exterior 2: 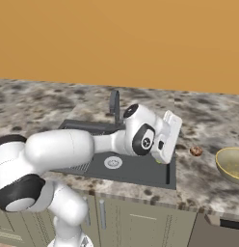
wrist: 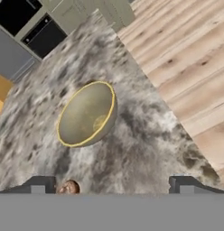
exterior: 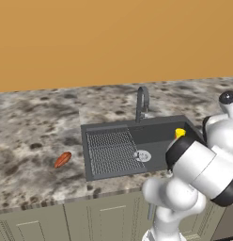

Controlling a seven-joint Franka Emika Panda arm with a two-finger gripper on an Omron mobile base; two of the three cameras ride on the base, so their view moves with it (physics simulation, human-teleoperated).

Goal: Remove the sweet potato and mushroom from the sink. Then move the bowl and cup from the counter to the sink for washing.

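The arm [exterior 2: 59, 149] is glossy white, built of thick rounded segments joined by dark, nearly black bands. A round dark cap sits on one joint housing. The hand [wrist: 112, 186] has a flat white body and two small dark grey fingertips [wrist: 39, 185], seemingly square-ended.

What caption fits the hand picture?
Open end effector faces a wide tan-gold bowl on the speckled stone counter.
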